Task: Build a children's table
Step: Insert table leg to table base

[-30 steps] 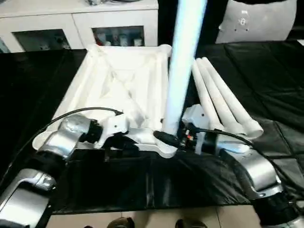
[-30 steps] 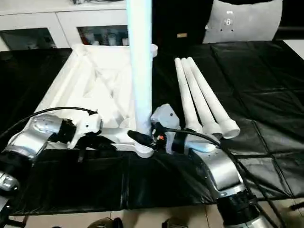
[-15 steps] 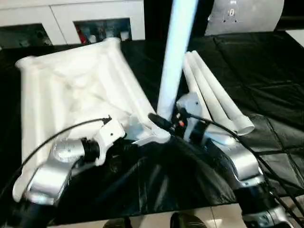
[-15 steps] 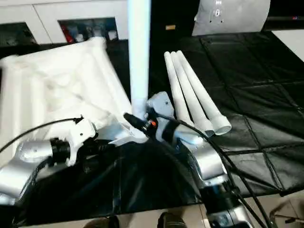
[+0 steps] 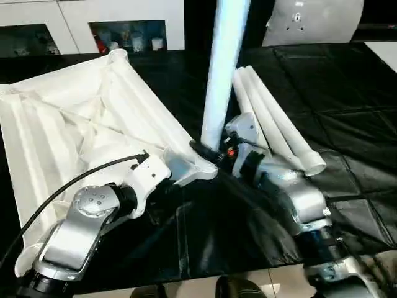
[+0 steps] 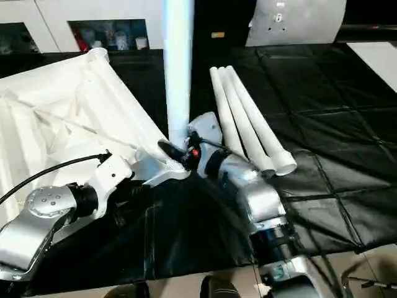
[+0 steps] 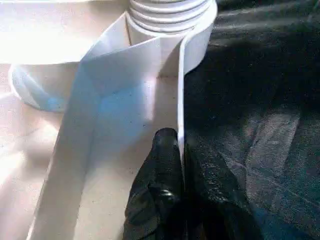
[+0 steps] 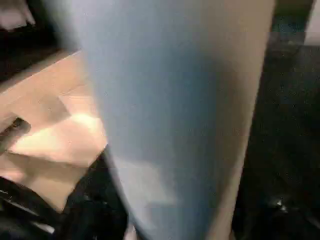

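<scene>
Black quilted cloth (image 6: 322,93) covers the work surface, with a white cabinet (image 5: 68,18) behind; on the cloth the tabletop (image 5: 74,124) lies underside up, ribs showing. One leg (image 6: 178,68) stands upright in the near corner socket (image 7: 170,12); three more legs (image 6: 248,118) lie side by side beside it. From the left wrist, the left gripper (image 7: 181,150) pinches the tabletop's thin edge wall beside that socket; the right gripper (image 5: 214,152) sits at the standing leg's base, its grip impossible to tell.
</scene>
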Controlling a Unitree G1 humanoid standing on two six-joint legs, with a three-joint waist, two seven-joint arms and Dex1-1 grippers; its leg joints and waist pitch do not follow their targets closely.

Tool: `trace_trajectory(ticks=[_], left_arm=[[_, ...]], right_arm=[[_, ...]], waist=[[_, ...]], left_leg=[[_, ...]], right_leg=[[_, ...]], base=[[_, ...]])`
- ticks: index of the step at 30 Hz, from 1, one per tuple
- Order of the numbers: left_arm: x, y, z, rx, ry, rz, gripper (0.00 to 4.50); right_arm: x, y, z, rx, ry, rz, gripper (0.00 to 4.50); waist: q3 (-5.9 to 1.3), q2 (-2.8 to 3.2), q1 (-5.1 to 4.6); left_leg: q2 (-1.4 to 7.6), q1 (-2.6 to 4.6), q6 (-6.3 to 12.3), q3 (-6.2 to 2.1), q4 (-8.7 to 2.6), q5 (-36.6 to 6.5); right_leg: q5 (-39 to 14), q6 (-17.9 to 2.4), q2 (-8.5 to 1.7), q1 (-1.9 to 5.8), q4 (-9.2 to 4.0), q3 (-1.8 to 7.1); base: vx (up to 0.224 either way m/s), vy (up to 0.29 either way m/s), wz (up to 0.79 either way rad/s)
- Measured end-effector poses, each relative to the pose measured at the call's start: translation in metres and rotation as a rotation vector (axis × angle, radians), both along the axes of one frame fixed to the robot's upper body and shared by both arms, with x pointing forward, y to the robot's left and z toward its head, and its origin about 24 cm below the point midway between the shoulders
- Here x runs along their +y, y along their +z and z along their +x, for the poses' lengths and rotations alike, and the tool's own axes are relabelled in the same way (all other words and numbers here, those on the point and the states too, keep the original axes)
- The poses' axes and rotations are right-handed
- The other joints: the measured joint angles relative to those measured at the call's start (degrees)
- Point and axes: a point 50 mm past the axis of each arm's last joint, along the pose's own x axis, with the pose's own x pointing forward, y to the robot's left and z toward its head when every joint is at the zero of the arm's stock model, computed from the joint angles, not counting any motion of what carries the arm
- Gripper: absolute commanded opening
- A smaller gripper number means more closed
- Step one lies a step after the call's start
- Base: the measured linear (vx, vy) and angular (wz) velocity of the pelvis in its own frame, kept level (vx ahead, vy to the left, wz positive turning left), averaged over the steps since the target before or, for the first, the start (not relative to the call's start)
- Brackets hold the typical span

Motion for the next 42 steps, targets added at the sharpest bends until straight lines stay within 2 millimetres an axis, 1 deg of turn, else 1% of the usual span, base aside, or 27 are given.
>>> trace_trajectory(ticks=[1,2,4,5,6,7,9,10,11,12,14,15,16,17,19,23,27,29,36,39,41,42], left_arm=[[-0.001,0.0,0.001,0.001,-0.009,-0.002,0.0],[0.0,0.0,0.003,0.001,-0.017,-0.006,0.0],[0.0,0.0,0.005,-0.006,-0.036,-0.007,0.0],[0.0,0.0,0.006,-0.008,-0.043,-0.007,0.0],[0.0,0.001,0.006,-0.009,-0.047,-0.009,0.0],[0.0,0.001,0.007,-0.013,-0.056,-0.011,0.0],[0.001,0.001,0.012,-0.016,-0.078,-0.006,0.0],[0.002,0.001,0.015,-0.019,-0.106,0.0,0.0],[0.004,0.002,0.016,-0.021,-0.115,0.005,0.0],[0.005,0.002,0.018,-0.023,-0.127,0.005,0.0],[0.006,0.002,0.024,-0.029,-0.178,0.018,0.0],[0.009,0.003,0.026,-0.03,-0.193,0.026,0.0],[0.012,0.003,0.028,-0.033,-0.202,0.035,0.0],[0.013,0.003,0.029,-0.032,-0.209,0.038,0.0],[0.014,0.003,0.032,-0.028,-0.244,0.038,0.0],[0.016,0.0,0.032,-0.012,-0.33,0.041,0.0],[0.015,0.0,0.033,0.011,-0.431,0.048,0.0],[0.016,0.0,0.033,0.025,-0.476,0.058,0.0],[0.013,0.0,0.034,0.038,-0.589,0.082,0.0],[0.013,-0.001,0.034,0.042,-0.616,0.09,0.0],[0.013,-0.001,0.035,0.044,-0.631,0.097,0.0],[0.013,-0.002,0.035,0.043,-0.633,0.097,0.0]], right_arm=[[-0.001,-0.001,0.001,0.004,-0.009,0.0,2.93],[-0.002,-0.001,0.003,0.007,-0.015,-0.002,2.93],[-0.003,-0.006,0.003,0.021,-0.025,-0.007,3.16],[-0.003,-0.008,0.003,0.029,-0.026,-0.007,3.16],[-0.003,-0.01,0.002,0.034,-0.028,-0.007,3.28],[-0.004,-0.011,0.002,0.036,-0.031,-0.009,3.39],[-0.007,-0.015,0.002,0.048,-0.04,-0.028,3.51],[-0.013,-0.016,-0.001,0.045,-0.044,-0.025,3.65],[-0.015,-0.017,-0.002,0.048,-0.038,-0.025,3.65],[-0.016,-0.017,-0.004,0.047,-0.034,-0.022,3.79],[-0.032,-0.022,-0.011,0.056,-0.015,-0.054,4.0],[-0.039,-0.025,-0.015,0.068,-0.009,-0.066,4.0],[-0.045,-0.028,-0.018,0.079,-0.004,-0.067,4.18],[-0.048,-0.028,-0.018,0.08,-0.002,-0.07,4.18],[-0.054,-0.025,-0.02,0.068,0.011,-0.083,4.44],[-0.065,-0.01,-0.024,0.017,0.083,-0.113,4.48],[-0.071,-0.006,-0.03,0.012,0.179,-0.135,4.48],[-0.07,-0.003,-0.031,0.008,0.229,-0.142,4.48],[-0.069,0.0,-0.033,0.008,0.372,-0.212,4.48],[-0.067,-0.002,-0.032,0.027,0.413,-0.211,4.48],[-0.066,-0.002,-0.03,0.035,0.435,-0.213,4.22],[-0.066,-0.002,-0.03,0.038,0.444,-0.212,4.22]], waist=[[0.0,0.0,0.19],[0.01,0.03,0.33],[0.06,0.11,0.69],[0.13,0.25,0.85],[0.21,0.4,1.0],[0.31,0.71,1.26],[0.46,0.99,1.67],[0.55,1.15,2.0],[0.56,1.21,2.17],[0.57,1.28,2.32],[0.54,1.52,3.19],[0.54,1.54,3.34],[0.53,1.57,3.28],[0.51,1.6,3.26],[0.52,1.66,3.27],[0.47,1.73,3.9],[0.43,1.8,4.86],[0.42,1.8,5.18],[0.4,1.83,5.63],[0.29,2.03,5.66],[0.24,2.11,5.66],[0.2,2.17,5.66]], left_leg=[[0.01,-0.02,0.14,0.0,0.03,0.1],[0.02,-0.04,0.27,0.0,0.06,0.2],[0.02,-0.08,0.31,0.0,0.1,0.2],[0.03,-0.09,0.33,0.0,0.14,0.2],[0.04,-0.11,0.34,0.0,0.17,0.2],[0.06,-0.14,0.35,-0.01,0.22,0.2],[0.11,-0.17,0.36,-0.01,0.32,0.2],[0.15,-0.19,0.36,-0.02,0.4,0.2],[0.16,-0.19,0.36,-0.03,0.41,0.2],[0.18,-0.19,0.36,-0.04,0.47,0.2],[0.19,-0.26,0.37,-0.06,0.65,0.2],[0.2,-0.29,0.38,-0.07,0.74,0.1],[0.22,-0.3,0.42,-0.07,0.87,0.1],[0.22,-0.3,0.43,-0.07,0.96,0.1],[0.22,-0.3,0.43,-0.07,1.11,0.1],[0.23,-0.24,0.41,-0.1,1.25,0.1],[0.26,-0.27,0.44,-0.1,1.53,0.1],[0.29,-0.31,0.45,-0.11,1.71,0.1],[0.31,-0.42,0.6,-0.13,2.39,0.0],[0.31,-0.42,0.59,-0.13,2.54,0.0],[0.34,-0.4,0.5,-0.14,2.64,0.0],[0.36,-0.39,0.49,-0.14,2.68,-0.1]], right_leg=[[0.0,0.0,0.01,-0.01,0.0,-0.02],[0.0,0.0,0.01,-0.01,0.01,-0.03],[0.0,0.0,0.01,-0.01,0.0,-0.05],[0.0,0.0,0.01,-0.02,0.01,-0.06],[0.0,-0.1,0.01,-0.01,0.02,-0.07],[0.0,-0.1,0.01,-0.02,0.04,-0.09],[0.1,-0.1,0.01,-0.03,0.11,-0.15],[0.0,-0.1,0.01,-0.03,0.19,-0.2],[0.0,-0.1,0.01,-0.04,0.23,-0.22],[0.0,-0.1,0.01,-0.04,0.27,-0.25],[0.0,-0.1,0.01,-0.02,0.31,-0.29],[0.0,-0.1,0.0,-0.02,0.34,-0.29],[0.1,-0.1,0.0,-0.02,0.41,-0.29],[0.1,-0.1,-0.02,-0.02,0.5,-0.29],[0.1,-0.1,-0.05,-0.04,0.69,-0.29],[0.0,-0.1,-0.09,0.03,0.89,-0.33],[0.1,-0.1,-0.12,0.06,1.06,-0.34],[0.1,-0.1,-0.13,0.06,1.18,-0.37],[0.1,-0.1,-0.24,0.07,1.64,-0.42],[0.1,-0.1,-0.27,0.07,1.8,-0.42],[0.1,-0.2,-0.27,0.07,1.92,-0.43],[0.1,-0.2,-0.27,0.08,1.95,-0.45]], base=[[0.0,0.0,0.0],[0.0,0.0,0.0],[0.0,0.0,0.0],[0.0,0.0,0.0],[0.0,0.0,0.0],[0.0,0.0,0.0],[0.0,0.0,0.0],[0.0,0.0,0.0],[0.0,0.0,0.0],[0.0,0.0,0.0],[0.0,0.0,0.0],[0.0,0.0,0.0],[0.0,0.0,0.0],[0.0,0.0,0.0],[0.0,0.0,0.0],[0.0,0.0,0.0],[0.0,0.0,0.0],[0.0,0.0,0.0],[0.0,0.0,0.0],[0.0,0.0,0.0],[0.0,0.0,0.0],[0.0,0.0,0.0]])
